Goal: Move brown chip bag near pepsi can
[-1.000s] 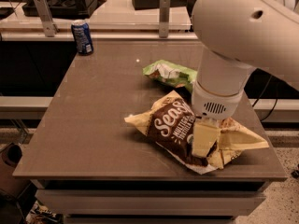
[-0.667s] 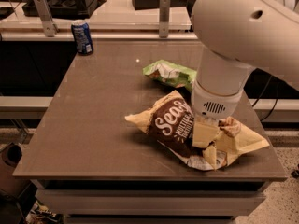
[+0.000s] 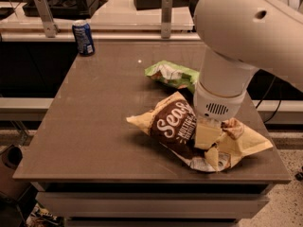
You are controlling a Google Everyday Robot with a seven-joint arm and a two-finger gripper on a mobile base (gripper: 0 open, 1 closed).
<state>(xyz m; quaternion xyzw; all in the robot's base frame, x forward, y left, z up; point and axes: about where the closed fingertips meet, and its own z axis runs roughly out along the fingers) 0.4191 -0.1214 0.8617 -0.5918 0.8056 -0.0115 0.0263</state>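
Observation:
The brown chip bag [image 3: 173, 124] lies on the front right of the grey table [image 3: 104, 126], its dark front with white script facing up and its cream edges spread out. My gripper [image 3: 208, 137] reaches straight down from the big white arm [image 3: 236, 46] onto the bag's right half. Its fingers are closed on the crinkled material, which bunches up beside them. The pepsi can [image 3: 83, 38] stands upright at the table's far left corner, far from the bag and the gripper.
A smaller green chip bag [image 3: 171, 74] lies just behind the brown bag, next to the arm. Beyond the table's far edge runs a counter with metal posts [image 3: 165, 15] and dark equipment. The table's front edge is close to the brown bag.
The gripper has closed on the brown bag. The bag's right side has crumpled and bunched up around the fingers. The can and the green bag have not moved.

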